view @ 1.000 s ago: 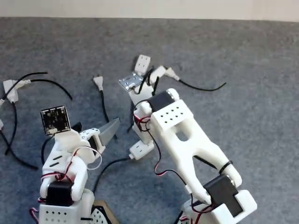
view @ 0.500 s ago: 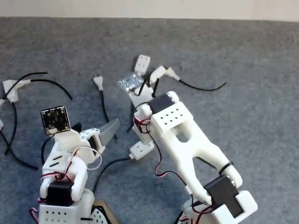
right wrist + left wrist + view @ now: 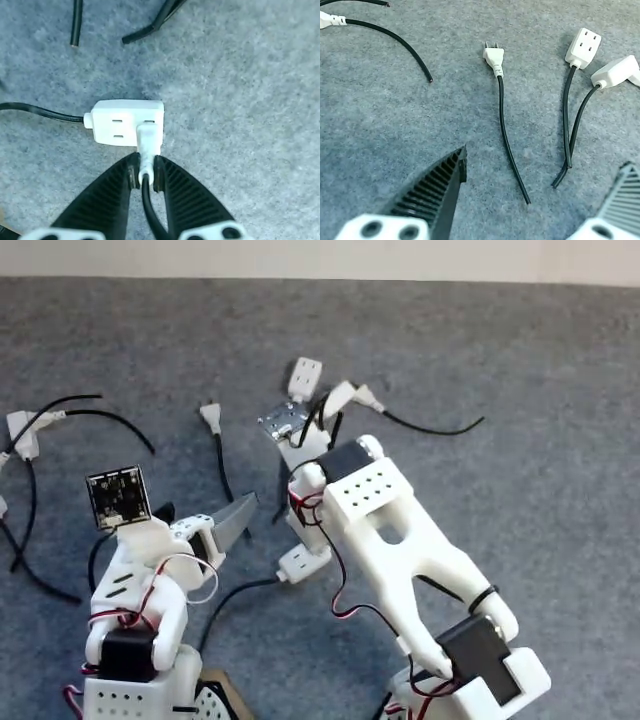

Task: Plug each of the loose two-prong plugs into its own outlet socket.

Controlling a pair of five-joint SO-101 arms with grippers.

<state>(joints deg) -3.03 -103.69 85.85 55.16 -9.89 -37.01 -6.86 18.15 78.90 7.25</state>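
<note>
Right wrist view: tool (image 3: 145,168) grips plug (image 3: 148,137) at socket (image 3: 116,122) edge, carpet (image 3: 240,100) all around.

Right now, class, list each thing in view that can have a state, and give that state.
left gripper: open, holding nothing.
right gripper: shut on held plug.
held plug: pressed at a socket block, seating unclear.
loose plug: unplugged, lying flat.
square socket: slots empty.
</note>
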